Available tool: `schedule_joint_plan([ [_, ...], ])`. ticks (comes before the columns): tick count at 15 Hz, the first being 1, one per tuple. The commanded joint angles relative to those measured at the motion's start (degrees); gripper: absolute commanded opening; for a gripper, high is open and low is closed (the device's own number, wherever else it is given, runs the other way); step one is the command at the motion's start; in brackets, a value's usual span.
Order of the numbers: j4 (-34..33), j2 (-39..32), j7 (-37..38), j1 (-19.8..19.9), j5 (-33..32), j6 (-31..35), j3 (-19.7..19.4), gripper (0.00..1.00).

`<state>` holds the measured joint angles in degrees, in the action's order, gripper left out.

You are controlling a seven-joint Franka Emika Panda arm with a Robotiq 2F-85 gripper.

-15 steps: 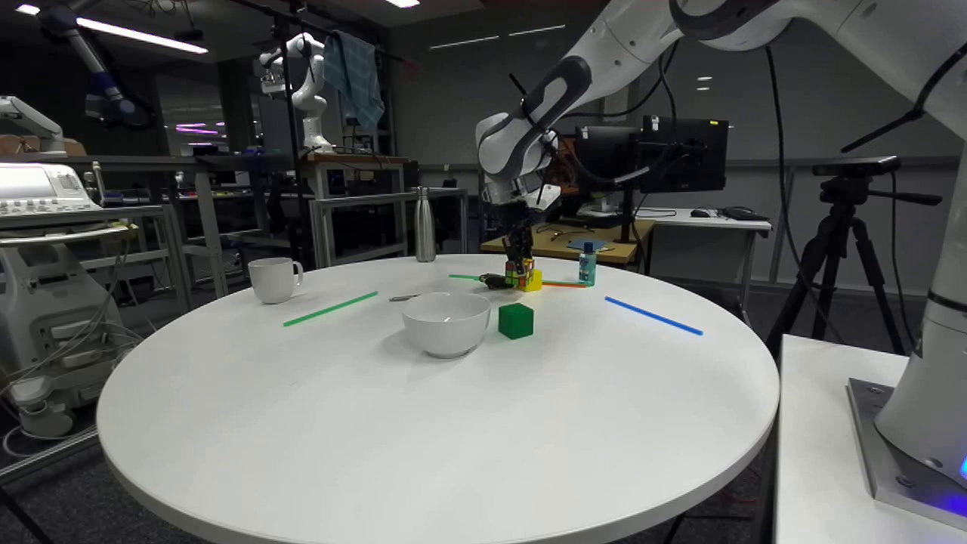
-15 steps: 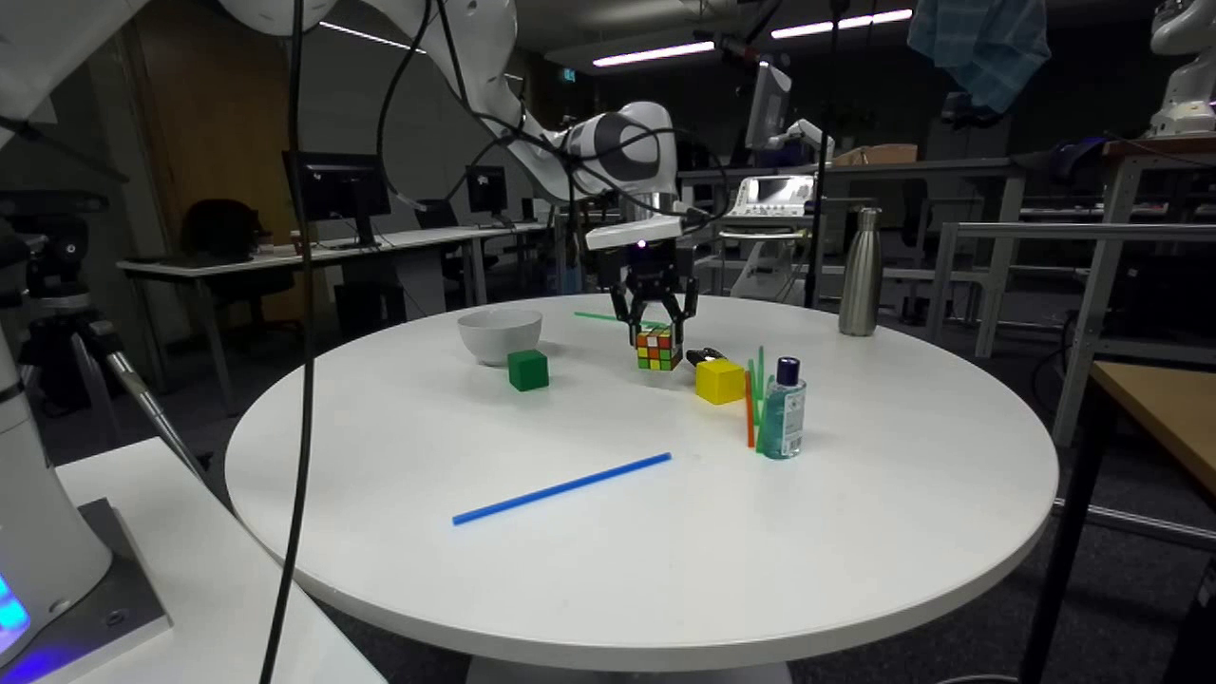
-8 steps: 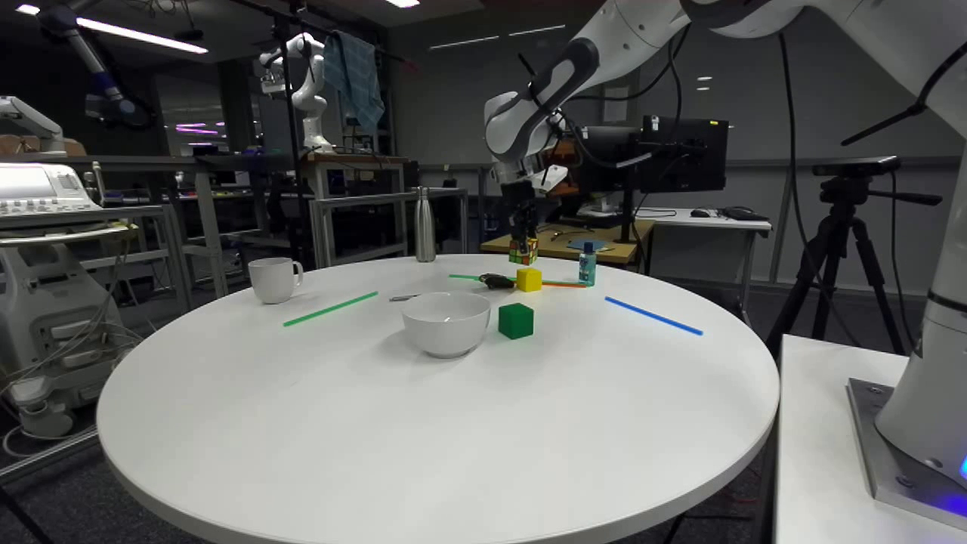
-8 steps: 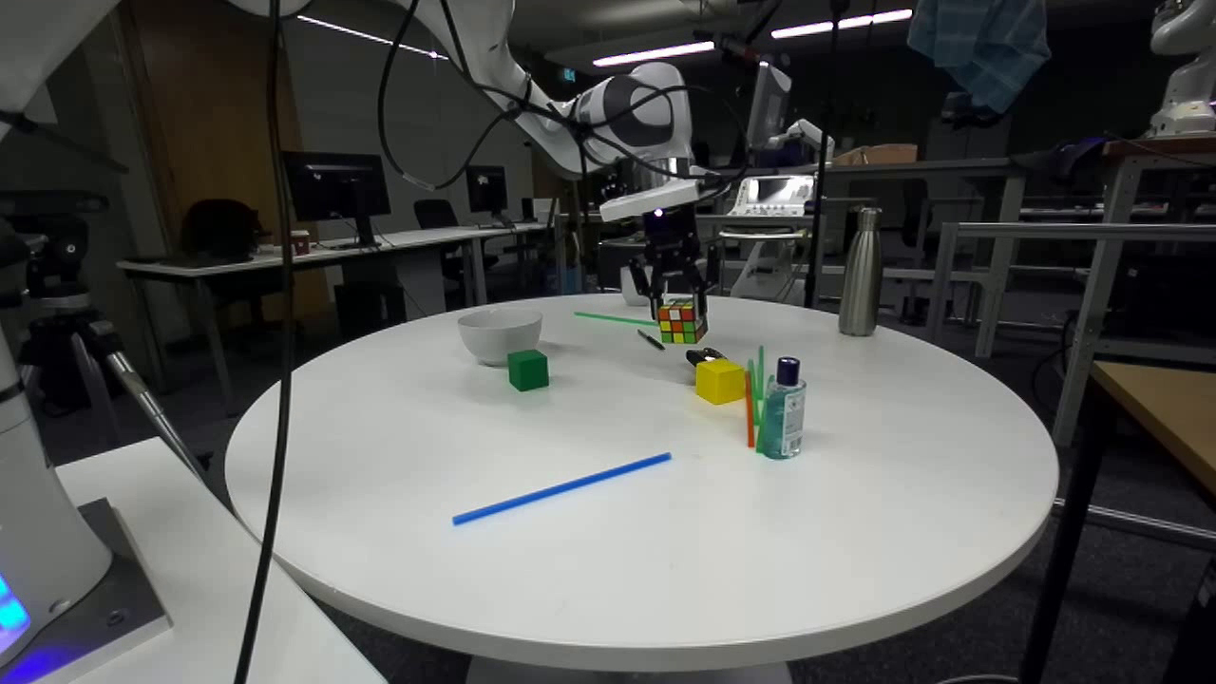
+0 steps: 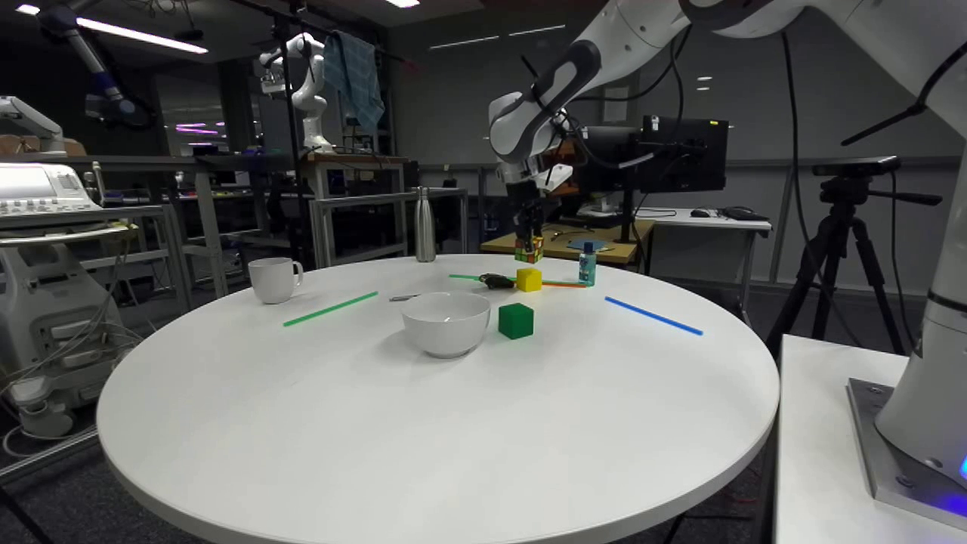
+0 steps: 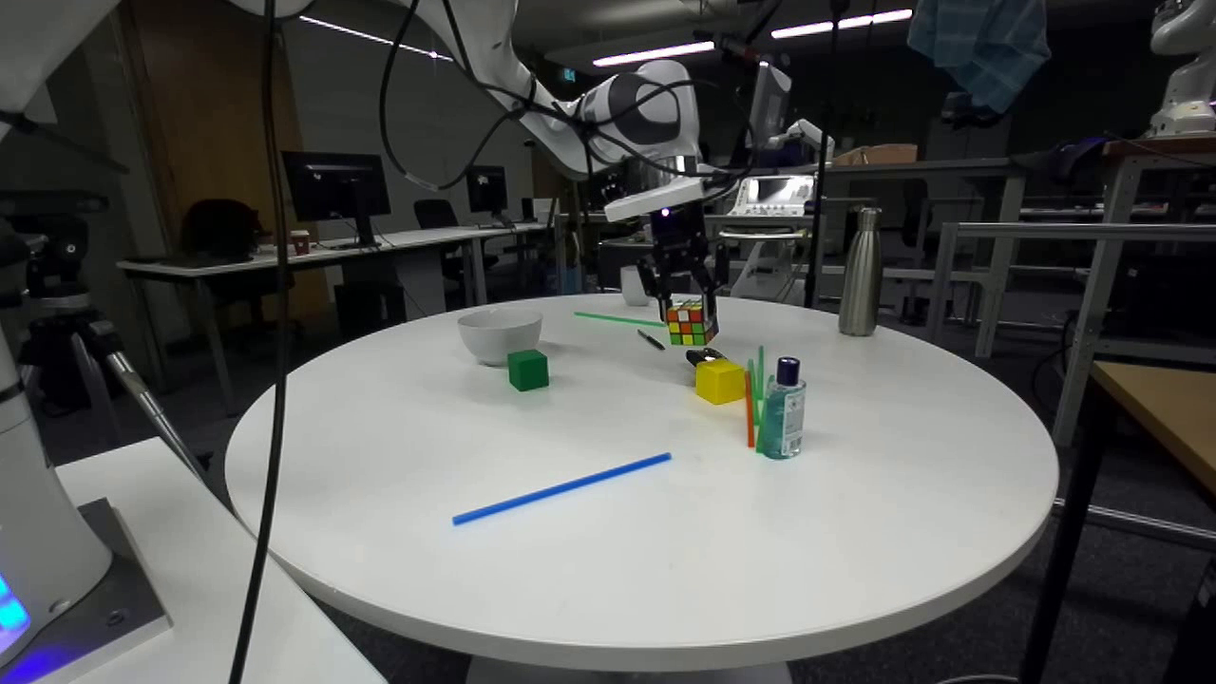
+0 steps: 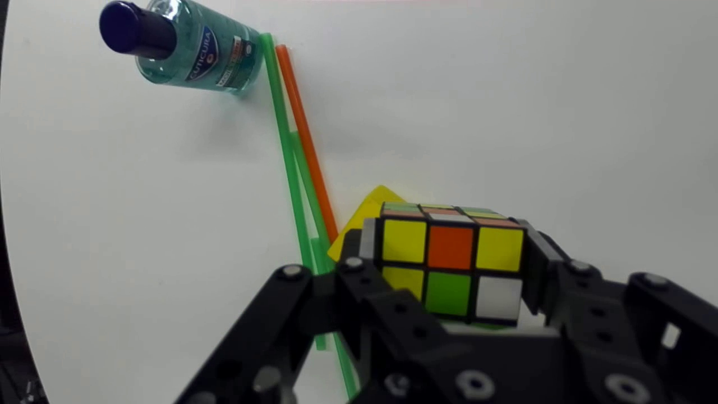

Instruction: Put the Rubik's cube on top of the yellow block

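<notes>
My gripper [image 7: 451, 247] is shut on the Rubik's cube [image 7: 450, 248], with one finger on each side of it. The cube shows yellow, orange, green and white squares. In both exterior views the gripper [image 6: 691, 309] holds the cube [image 6: 688, 325] [image 5: 532, 249] in the air above the table. The plain yellow block [image 6: 720, 381] sits on the table, lower than the cube; it also shows in an exterior view [image 5: 529, 279]. In the wrist view the yellow block [image 7: 364, 216] is partly hidden behind the cube and the left finger.
Green and orange straws [image 7: 303, 123] and a small sanitizer bottle [image 6: 784, 413] lie and stand beside the yellow block. A black object [image 6: 705, 356] lies close behind it. A green cube [image 6: 528, 370], white bowl [image 6: 500, 334], blue straw [image 6: 560, 489] and steel bottle [image 6: 860, 275] are on the table.
The gripper has lifted the Rubik's cube from low beside the yellow block to higher above the table. In the last half second both shifted slightly sideways. The yellow block has not moved.
</notes>
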<state>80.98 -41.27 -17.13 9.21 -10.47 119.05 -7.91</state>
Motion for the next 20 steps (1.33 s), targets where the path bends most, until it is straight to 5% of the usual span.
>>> schedule_joint_plan([
  [1,-3.1,-1.1,1.4,1.2,-0.6,-2.6,-0.3,0.34],
  [9,-6.1,-3.6,2.1,2.3,-0.3,-4.2,-0.7,0.34],
  [20,-19.0,-12.0,2.2,2.4,-0.2,-11.4,-0.4,0.34],
])
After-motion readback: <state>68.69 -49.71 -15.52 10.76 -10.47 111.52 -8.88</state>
